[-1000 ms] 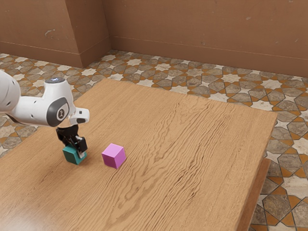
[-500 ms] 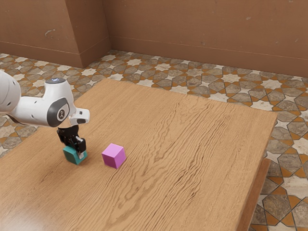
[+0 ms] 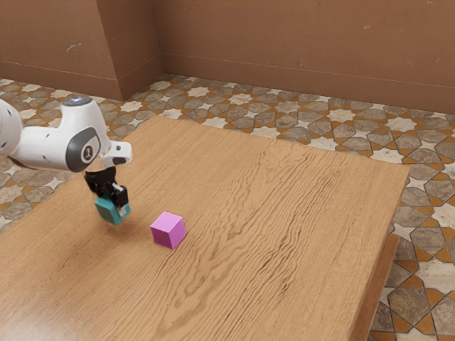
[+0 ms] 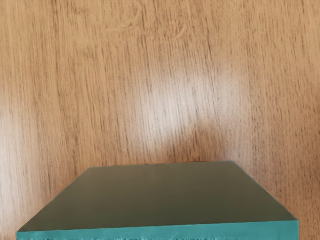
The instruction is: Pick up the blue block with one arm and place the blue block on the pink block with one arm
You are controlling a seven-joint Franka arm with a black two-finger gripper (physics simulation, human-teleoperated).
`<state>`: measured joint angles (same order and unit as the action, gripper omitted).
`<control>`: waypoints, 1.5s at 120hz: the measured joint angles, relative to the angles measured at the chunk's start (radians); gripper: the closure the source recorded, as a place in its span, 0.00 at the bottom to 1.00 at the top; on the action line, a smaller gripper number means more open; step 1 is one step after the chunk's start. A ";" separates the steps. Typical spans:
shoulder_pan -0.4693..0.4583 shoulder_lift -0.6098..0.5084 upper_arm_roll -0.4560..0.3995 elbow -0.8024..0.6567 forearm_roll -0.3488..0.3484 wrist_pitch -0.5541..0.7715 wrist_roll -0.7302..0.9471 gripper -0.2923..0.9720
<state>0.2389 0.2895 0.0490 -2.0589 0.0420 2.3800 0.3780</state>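
- The gripper [image 3: 114, 204] is pinching the blue block [image 3: 108, 211], with its black fingers pressed against two opposite sides of the cube.
- The blue block, which looks teal, hangs slightly tilted in the gripper, near the left edge of the desk [image 3: 284, 213]. It appears to be lifted just clear of the wood.
- The pink block [image 3: 168, 229] sits on the desk to the right of the blue block and a little nearer. There is a clear gap between the two, and nothing rests on top of the pink block.
- The white arm [image 3: 60, 145] comes in from the exterior view's left, with its hand pointing down over the desk.
- In the wrist view, a flat dark grey-green side of the blue block [image 4: 157, 200] shows at the bottom. Beyond it is the desk's wood grain [image 4: 150, 75], with a soft shadow on the wood next to the block.
- A patterned tile floor [image 3: 320, 117] surrounds the desk, and brown walls [image 3: 284, 35] stand on the far side.
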 joint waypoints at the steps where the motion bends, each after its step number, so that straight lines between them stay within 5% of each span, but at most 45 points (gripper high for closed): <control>1: -0.001 -0.003 0.000 0.001 -0.001 -0.001 0.000 0.48; 74: -0.022 -0.057 -0.150 0.083 -0.018 -0.176 -0.175 0.48; 180: -0.117 0.009 -0.156 0.163 0.027 -0.242 -0.374 0.48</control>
<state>0.1215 0.2981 -0.1065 -1.8955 0.0690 2.1382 0.0037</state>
